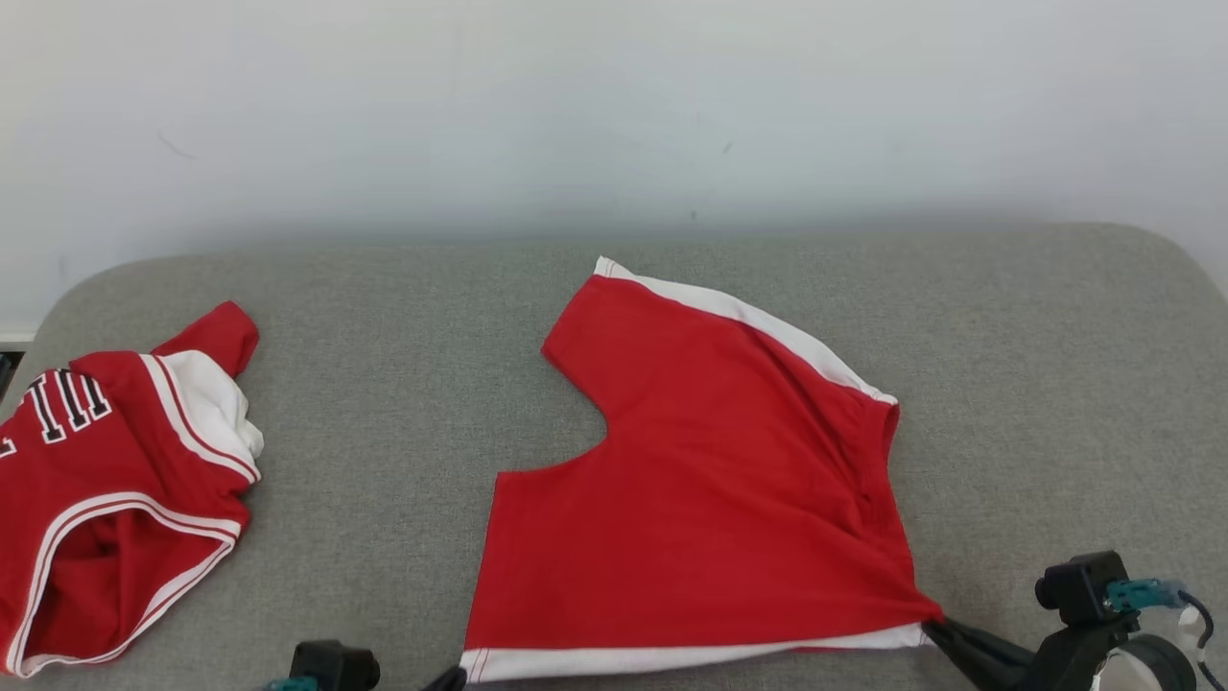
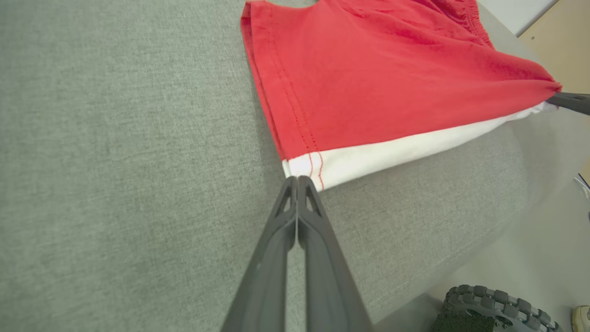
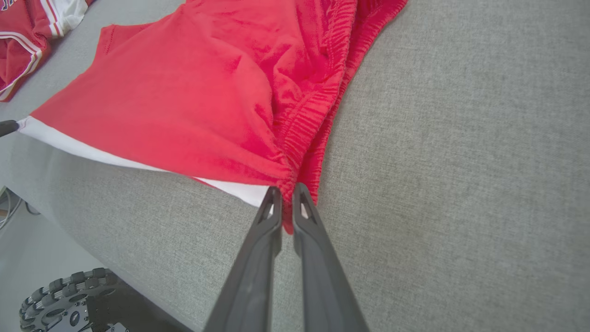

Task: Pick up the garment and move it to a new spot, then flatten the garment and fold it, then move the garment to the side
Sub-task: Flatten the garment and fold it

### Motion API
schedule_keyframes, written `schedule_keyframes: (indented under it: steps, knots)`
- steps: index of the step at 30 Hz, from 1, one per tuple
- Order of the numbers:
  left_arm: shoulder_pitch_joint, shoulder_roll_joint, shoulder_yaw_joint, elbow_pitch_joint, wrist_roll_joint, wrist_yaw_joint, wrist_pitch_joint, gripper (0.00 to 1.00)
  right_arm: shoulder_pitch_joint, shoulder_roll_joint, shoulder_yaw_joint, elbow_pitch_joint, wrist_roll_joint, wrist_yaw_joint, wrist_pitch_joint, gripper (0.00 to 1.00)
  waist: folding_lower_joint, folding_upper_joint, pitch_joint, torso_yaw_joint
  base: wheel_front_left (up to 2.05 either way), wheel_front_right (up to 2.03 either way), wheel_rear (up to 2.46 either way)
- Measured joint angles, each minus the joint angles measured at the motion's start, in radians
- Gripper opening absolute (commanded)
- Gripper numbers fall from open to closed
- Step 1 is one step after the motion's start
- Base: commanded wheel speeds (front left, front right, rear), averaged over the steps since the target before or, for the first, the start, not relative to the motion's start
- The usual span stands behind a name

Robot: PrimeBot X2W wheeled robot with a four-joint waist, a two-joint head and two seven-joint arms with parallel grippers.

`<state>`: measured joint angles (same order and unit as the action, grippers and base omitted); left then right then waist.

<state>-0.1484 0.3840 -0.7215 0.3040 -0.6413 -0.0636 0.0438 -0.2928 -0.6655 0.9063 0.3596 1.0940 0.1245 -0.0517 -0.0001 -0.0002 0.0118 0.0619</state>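
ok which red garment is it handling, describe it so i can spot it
On the grey cushion lie two red garments. It is the middle one: plain red shorts with a white band, near corners pinched by the left gripper and right gripper. Unlike the jersey at left, it bears no lettering.

The left gripper (image 2: 297, 180) has two long, dark grey, tapering fingers (image 2: 274, 258) with triangular cut-outs near the tips; the right gripper (image 3: 286, 196) matches; a black blocky wrist housing (image 1: 1074, 585) carries a teal connector (image 1: 1137, 595) and thin dark cable (image 1: 1204, 619); the black wheel (image 3: 60, 295) is roller-rimmed.
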Motion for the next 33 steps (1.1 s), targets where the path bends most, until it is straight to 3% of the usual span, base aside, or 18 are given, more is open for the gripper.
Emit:
schedule_keyframes:
  steps: [8,16,17,19,20,28,33]
  knots:
    - [0.056,0.018,-0.003,-0.031,-0.013,0.024,0.041,0.00,0.027,-0.005,0.017,-0.024,0.020,-0.012,0.037,0.00,0.0001,0.0002,-0.012,0.002,0.00,0.00,0.00]
    - [0.057,0.004,-0.003,-0.033,-0.029,0.040,0.079,0.00,0.039,-0.003,0.048,-0.018,0.019,-0.052,0.098,0.04,0.0002,0.0002,-0.023,0.012,0.00,0.00,0.00]
    - [0.058,0.003,-0.003,-0.033,-0.030,0.043,0.083,0.00,0.039,-0.003,0.048,-0.019,0.019,-0.054,0.104,0.25,0.0002,0.0002,-0.023,0.012,0.00,0.00,0.00]
    - [0.058,0.001,-0.002,-0.032,-0.035,0.046,0.088,0.00,0.039,-0.004,0.050,-0.020,0.018,-0.055,0.106,0.47,0.0002,0.0002,-0.024,0.011,0.00,0.00,0.00]
    - [0.059,-0.004,0.004,-0.030,-0.050,0.058,0.088,1.00,0.039,-0.004,0.047,-0.022,0.024,-0.055,0.113,1.00,0.0002,0.0002,-0.025,0.011,0.00,0.00,0.00]
    - [0.102,-0.002,0.059,-0.083,-0.091,0.082,0.068,1.00,0.070,-0.026,-0.012,-0.098,0.122,-0.044,0.094,1.00,0.0002,0.0002,-0.032,0.005,0.00,0.00,0.00]
    - [0.124,0.035,0.115,-0.157,-0.120,0.113,0.031,1.00,0.099,-0.104,-0.016,-0.196,0.133,-0.036,0.098,1.00,0.0001,0.0002,-0.034,-0.009,0.00,0.00,0.00]
